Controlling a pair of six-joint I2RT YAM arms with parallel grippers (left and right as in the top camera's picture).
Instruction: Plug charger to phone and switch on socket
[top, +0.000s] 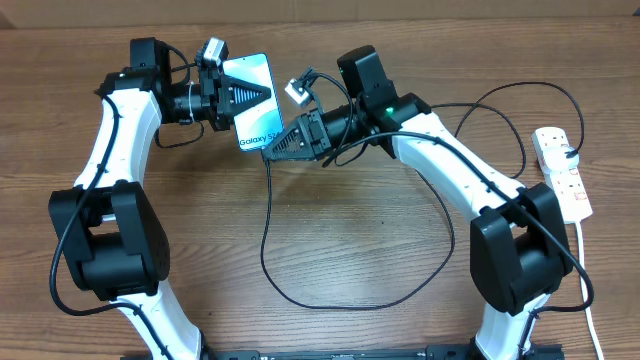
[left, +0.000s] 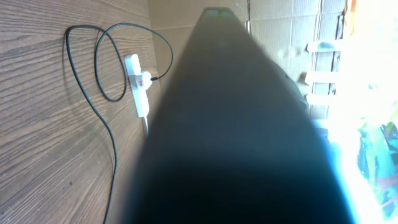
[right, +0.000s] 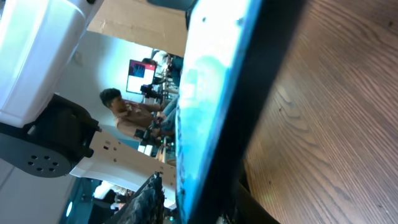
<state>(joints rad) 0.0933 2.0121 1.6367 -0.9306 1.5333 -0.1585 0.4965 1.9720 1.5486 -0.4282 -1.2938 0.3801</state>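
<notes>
Your phone (top: 262, 110) is up off the bench (top: 340, 230), near the back and a bit left of center, screen facing the overhead camera with the "Galaxy S24" text at the end nearer you. Your left pincer (top: 250, 97) is clamped on it from the left, one finger lying across the screen. In the left wrist view the phone (left: 236, 124) is just a big dark blur filling most of the shot.

Your right pincer (top: 275, 150) is right at the phone's lower end, fingers closing around the tip of the charger (top: 267, 205). Can't tell whether the plug is actually seated in the port. The right wrist view gives you the phone's (right: 199, 93) teal screen and black edge super close up.

From that tip the black cable drops to the bench, swings in a wide loop toward the front, then curls up behind your right arm and over to the socket (top: 562, 170). The socket lies flat at the far right edge, well apart from the phone, with a white plug in it and a white cord (top: 585, 270) trailing toward the front. The left wrist view also catches the socket (left: 138, 84) with the cable (left: 112, 155) looping beside it
</notes>
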